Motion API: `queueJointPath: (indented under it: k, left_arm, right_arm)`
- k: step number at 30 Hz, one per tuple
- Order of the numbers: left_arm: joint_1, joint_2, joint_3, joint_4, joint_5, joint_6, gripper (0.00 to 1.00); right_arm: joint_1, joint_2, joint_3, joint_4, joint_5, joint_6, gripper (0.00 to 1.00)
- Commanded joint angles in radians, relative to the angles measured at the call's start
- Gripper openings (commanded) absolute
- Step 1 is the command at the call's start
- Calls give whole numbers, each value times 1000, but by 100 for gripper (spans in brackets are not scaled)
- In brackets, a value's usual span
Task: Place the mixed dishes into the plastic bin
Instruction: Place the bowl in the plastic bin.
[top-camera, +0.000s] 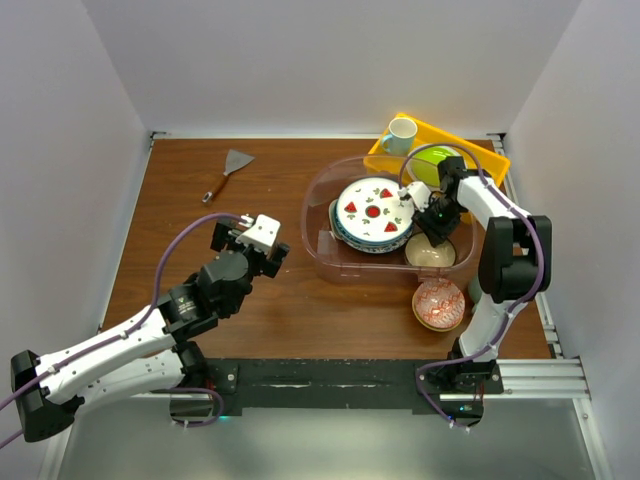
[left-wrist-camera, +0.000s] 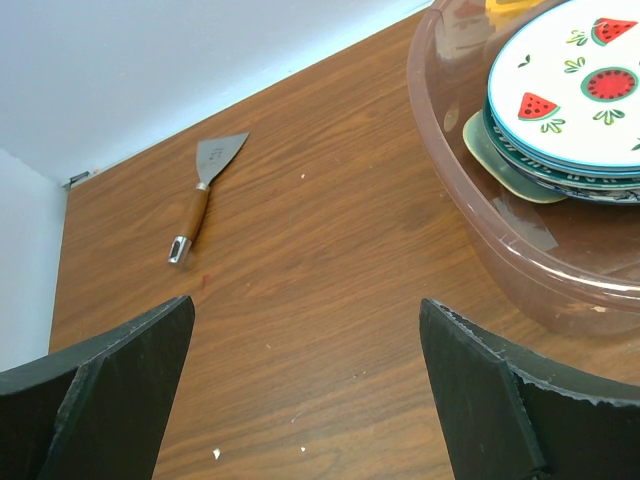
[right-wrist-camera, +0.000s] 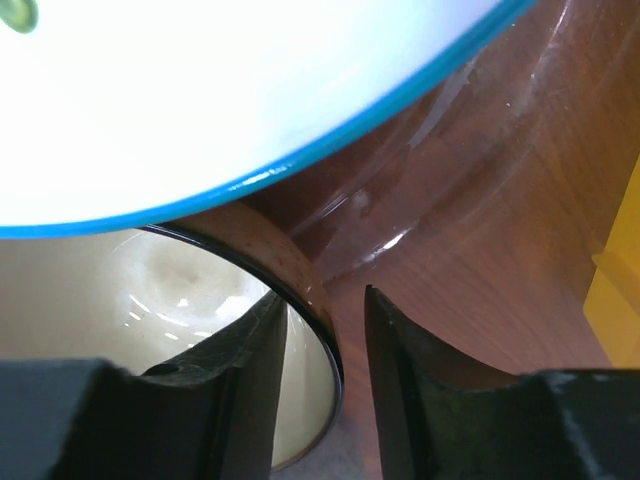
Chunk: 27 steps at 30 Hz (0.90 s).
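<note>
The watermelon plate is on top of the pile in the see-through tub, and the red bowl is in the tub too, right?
Not quite. The red-patterned bowl is not in the plastic bin; it sits on the table just outside the bin's near side, as the top view shows. The watermelon plate does top the pile in the bin.

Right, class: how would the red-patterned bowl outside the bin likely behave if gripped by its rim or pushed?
The red-patterned bowl looks glazed and rigid, so it should hold shape but may slip in a pinch. Sitting upright, wide and low on the table, it would probably slide rather than tip. Likely ceramic, so breakable.
</note>
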<state>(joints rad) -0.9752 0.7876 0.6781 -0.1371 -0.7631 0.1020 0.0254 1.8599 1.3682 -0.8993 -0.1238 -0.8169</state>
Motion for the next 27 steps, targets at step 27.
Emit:
queueJointPath:
  k: [27]
  left_arm:
    - [9,-16,0,30,5,16,100]
  right_arm:
    - [-4,-205,132,-99,-63,12,69]
